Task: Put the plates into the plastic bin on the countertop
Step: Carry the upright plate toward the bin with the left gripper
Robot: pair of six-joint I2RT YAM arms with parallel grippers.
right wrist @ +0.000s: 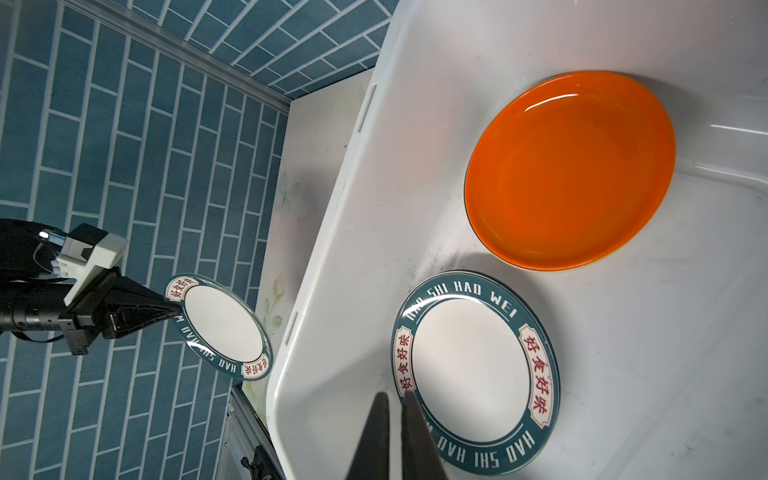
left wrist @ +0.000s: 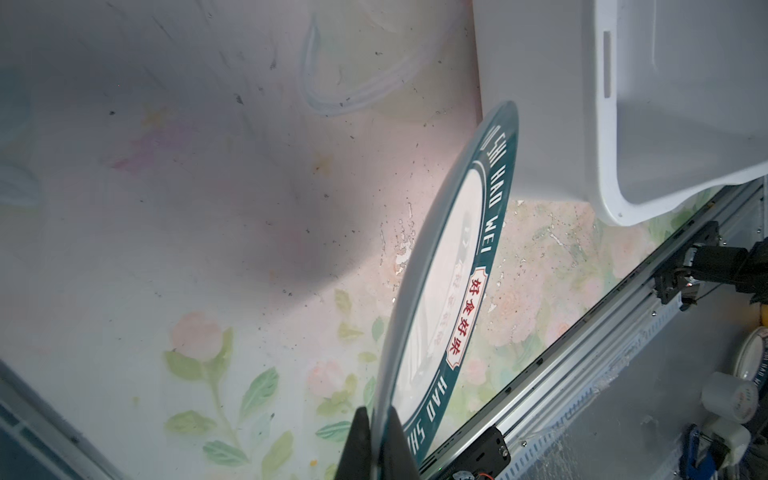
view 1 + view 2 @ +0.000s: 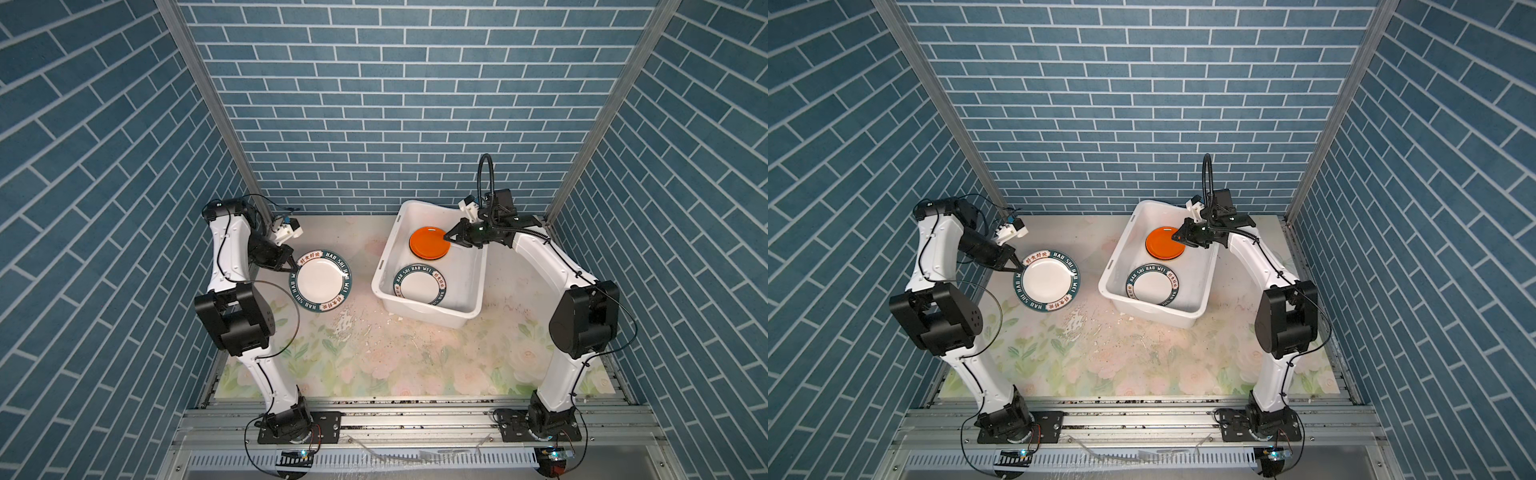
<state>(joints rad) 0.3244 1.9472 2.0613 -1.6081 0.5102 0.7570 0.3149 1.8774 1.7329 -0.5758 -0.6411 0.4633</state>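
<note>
My left gripper [image 3: 293, 266] [image 2: 380, 419] is shut on the rim of a white plate with a lettered dark-green rim [image 3: 321, 281] [image 3: 1047, 280] [image 2: 449, 266]. The plate hangs tilted above the flowered countertop [image 3: 374, 353], left of the white plastic bin [image 3: 384, 253] [image 3: 1115, 253]. Inside the bin lie an orange plate [image 3: 428, 245] [image 1: 569, 170] at the far end and a matching green-rimmed plate [image 3: 419, 286] [image 1: 473, 374] at the near end. My right gripper [image 3: 446, 238] [image 1: 394, 397] hovers over the bin beside the orange plate's right edge, shut and holding nothing.
Blue brick walls close in the back and both sides. An aluminium rail [image 3: 415, 411] with both arm bases runs along the front. Scratches and crumbs mark the countertop in front of the bin. Tape rolls [image 2: 731, 399] sit beyond the front edge in the left wrist view.
</note>
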